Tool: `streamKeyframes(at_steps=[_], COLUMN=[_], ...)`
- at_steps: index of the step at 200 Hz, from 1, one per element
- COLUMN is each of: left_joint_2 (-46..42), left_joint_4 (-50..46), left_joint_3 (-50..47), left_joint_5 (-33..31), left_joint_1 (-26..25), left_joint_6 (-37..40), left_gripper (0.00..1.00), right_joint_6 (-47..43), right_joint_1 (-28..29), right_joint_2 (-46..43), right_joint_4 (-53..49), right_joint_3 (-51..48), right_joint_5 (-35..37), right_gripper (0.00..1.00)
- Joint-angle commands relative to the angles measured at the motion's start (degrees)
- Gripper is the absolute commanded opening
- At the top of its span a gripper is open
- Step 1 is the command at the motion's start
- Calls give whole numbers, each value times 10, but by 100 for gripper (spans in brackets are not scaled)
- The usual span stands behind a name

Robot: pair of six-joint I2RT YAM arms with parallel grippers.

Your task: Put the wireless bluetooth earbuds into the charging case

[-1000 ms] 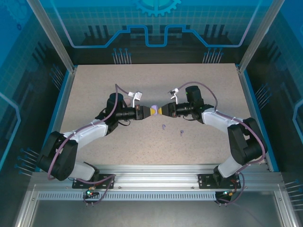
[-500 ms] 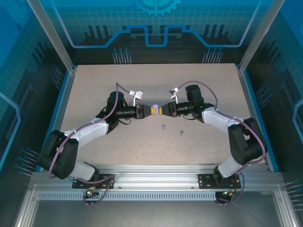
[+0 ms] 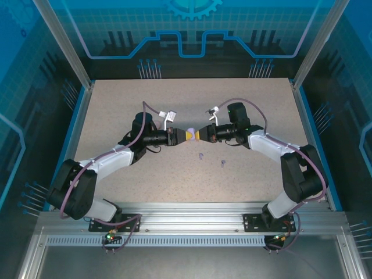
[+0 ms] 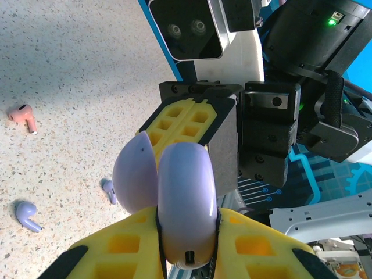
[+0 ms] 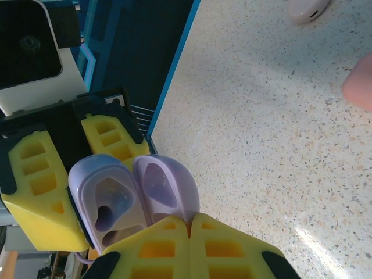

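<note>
In the top view, the left gripper (image 3: 181, 136) and the right gripper (image 3: 201, 135) are seen tip to tip above the middle of the table (image 3: 116, 110). The purple charging case (image 3: 191, 134) is carried between them. A purple earbud (image 3: 200, 156) and a second purple earbud (image 3: 222, 163) lie on the table on the near side of the case, apart from each other and outside it.

The left wrist view gives the grip in detail. The case body is clamped between the yellow fingers (image 4: 256, 244) of the left gripper, and the lid (image 4: 135, 177) is swung open. The right gripper's fingers are seen behind the lid, pressed together. A pink earbud (image 4: 23, 117) is added on the table, well apart from the case.

The right wrist view exposes the inside of the case. The wells (image 5: 107, 209) are visible, but whether they are occupied cannot be told. The right gripper's fingers are closed flat against each other, with their tips at the lid's lower edge. Whether the rim is pinched cannot be told. A pale case (image 5: 308, 9) is shown on the table at the upper edge.
</note>
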Motion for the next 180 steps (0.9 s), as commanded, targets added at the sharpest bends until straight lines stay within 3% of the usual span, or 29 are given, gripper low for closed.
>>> streamKeyframes(at_steps=[1,22,47,78,134,180], left_joint_2=[-3,-10,-17,-26,84,208], left_joint_4=[13,-15,-63,-168,-506,-720], left_joint_3=[22,28,52,109,315,483], left_joint_5=[3,-32,-33,-8,85,119], left_joint_1=[-13,-10,12,56,83,83], left_joint_6=[15,33,59,123,349,488], left_gripper=[23,48,69,87,90,77], right_joint_6=[-14,-28,-54,-123,-345,-444], right_joint_1=[5,6,0,-9,-29,-27], right_joint_2=[-19,-23,-6,27,107,153], right_joint_4=[-60,-123,-184,-260,-452,-537], right_joint_3=[32,56,96,166,363,456], right_joint_5=[57,110,139,149,177,193], right_gripper=[0,0,0,0,0,0])
